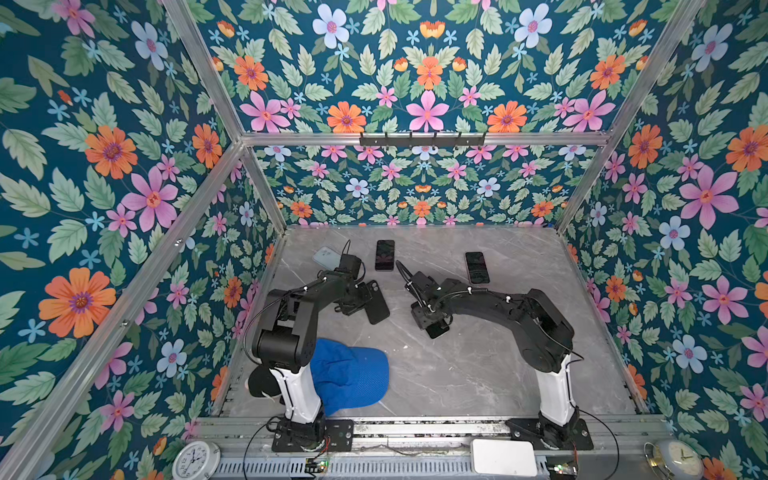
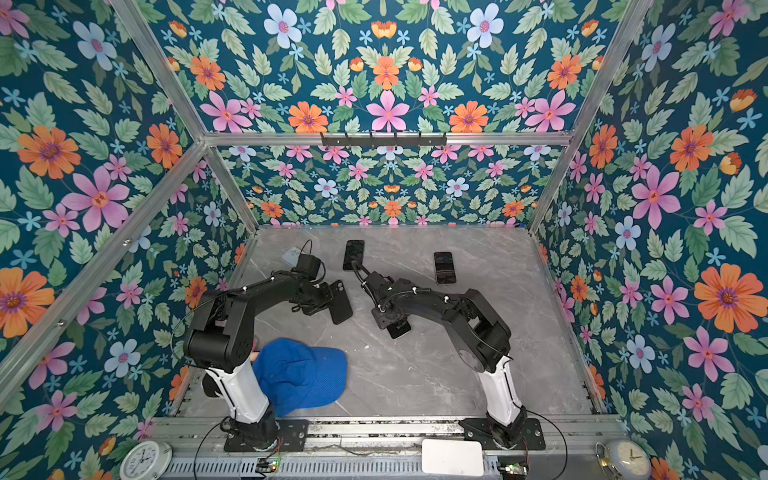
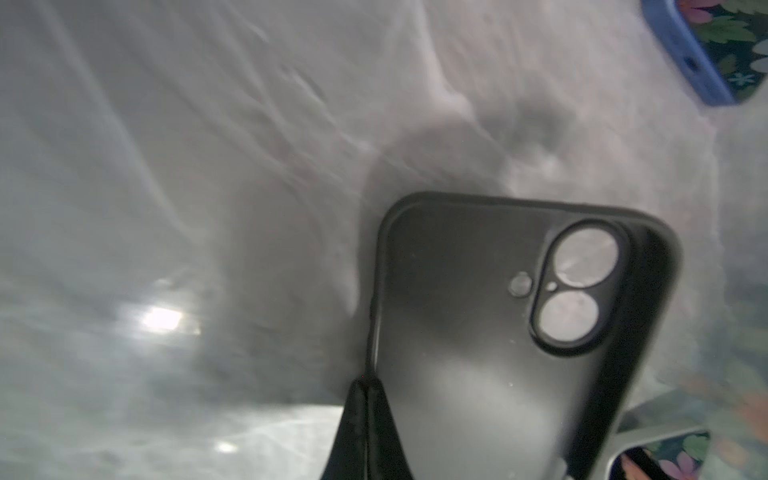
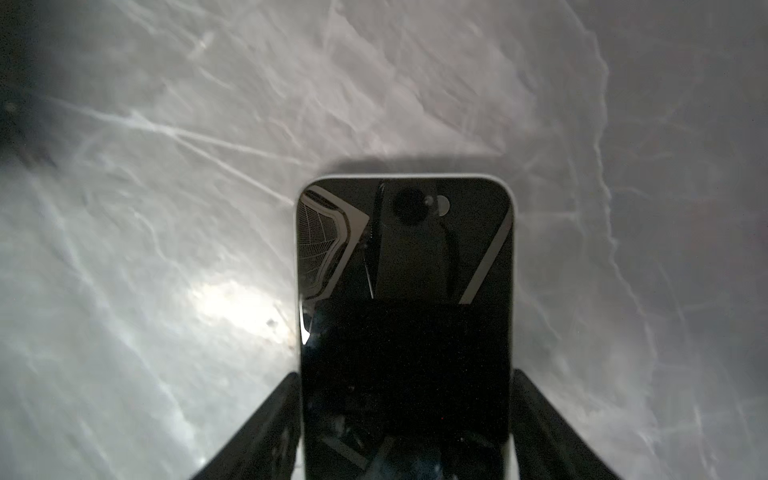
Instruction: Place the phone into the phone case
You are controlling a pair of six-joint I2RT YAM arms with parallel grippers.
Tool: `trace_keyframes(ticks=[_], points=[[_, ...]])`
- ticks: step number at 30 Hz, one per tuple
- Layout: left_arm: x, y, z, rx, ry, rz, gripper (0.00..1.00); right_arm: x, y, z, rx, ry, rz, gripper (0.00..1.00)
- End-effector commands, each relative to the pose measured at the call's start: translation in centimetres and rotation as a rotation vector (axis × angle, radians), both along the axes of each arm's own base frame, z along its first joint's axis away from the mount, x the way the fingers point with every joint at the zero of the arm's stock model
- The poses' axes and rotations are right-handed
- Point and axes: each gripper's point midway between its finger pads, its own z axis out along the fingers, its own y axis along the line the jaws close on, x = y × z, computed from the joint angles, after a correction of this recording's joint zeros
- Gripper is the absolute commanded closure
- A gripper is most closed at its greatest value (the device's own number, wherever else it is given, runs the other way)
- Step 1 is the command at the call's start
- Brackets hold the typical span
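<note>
A black phone case (image 1: 376, 303) (image 2: 340, 303) lies open side up near the table's middle, its camera cutout toward the back. My left gripper (image 3: 365, 380) (image 1: 360, 300) is shut on the thin side wall of the phone case (image 3: 498, 332). To its right, my right gripper (image 4: 406, 374) (image 1: 432, 326) holds the phone (image 4: 405, 270) by its two long sides, dark screen up, with a finger pressed against each edge. One end of the phone (image 1: 437, 331) (image 2: 399, 330) sticks out from under that gripper in both top views. Phone and case are apart.
Two more dark phones (image 1: 385, 254) (image 1: 476, 267) lie toward the back, and a pale blue case (image 1: 326, 257) sits behind the left arm. A blue cap (image 1: 353, 378) lies by the left arm's base. The flowered walls (image 1: 124, 208) close in three sides.
</note>
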Motion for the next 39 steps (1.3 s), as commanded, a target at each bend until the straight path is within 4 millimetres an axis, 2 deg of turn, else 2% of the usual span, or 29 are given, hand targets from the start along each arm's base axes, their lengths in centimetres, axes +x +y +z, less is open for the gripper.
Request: trace_keyframes(ticks=[1,6,11,13,16,19,24,29,34,39], points=[[-2.0,-1.0,-0.7,-0.005,0.073,0.012,0.97,0.4,0.0,0.9,0.066,-0.058,-0.046,0.38],[-2.4,-2.9,-0.3,-0.019,0.074,-0.010,0.90,-0.4,-1.1,0.3,0.079,-0.049,-0.069,0.38],[-4.0,-4.6,-0.9,-0.144,0.111,-0.012,0.68,-0.5,-1.4,0.7,0.116,-0.071,-0.082,0.38],[-3.9,-4.8,-0.3,-0.158,0.095,-0.025,0.60,-0.4,-1.1,0.9,0.142,-0.077,-0.083,0.38],[-3.1,-5.6,1.6,-0.195,0.044,-0.079,0.54,-0.5,-0.7,0.8,0.173,-0.078,-0.078,0.38],[-2.3,-6.9,3.5,-0.263,-0.022,-0.143,0.53,-0.6,-0.6,1.0,0.196,-0.084,-0.071,0.38],[-1.9,-9.4,4.9,-0.441,-0.103,-0.252,0.54,-0.9,-0.2,2.0,0.277,-0.086,-0.052,0.38],[-2.1,-11.0,5.4,-0.556,-0.160,-0.328,0.59,-0.8,0.0,2.7,0.337,-0.086,-0.047,0.38],[-1.5,-12.2,6.6,-0.641,-0.226,-0.362,0.60,-0.8,1.0,3.1,0.391,-0.083,-0.026,0.38],[-1.4,-12.7,5.7,-0.664,-0.211,-0.363,0.60,-0.7,1.3,3.4,0.408,-0.088,-0.021,0.38]])
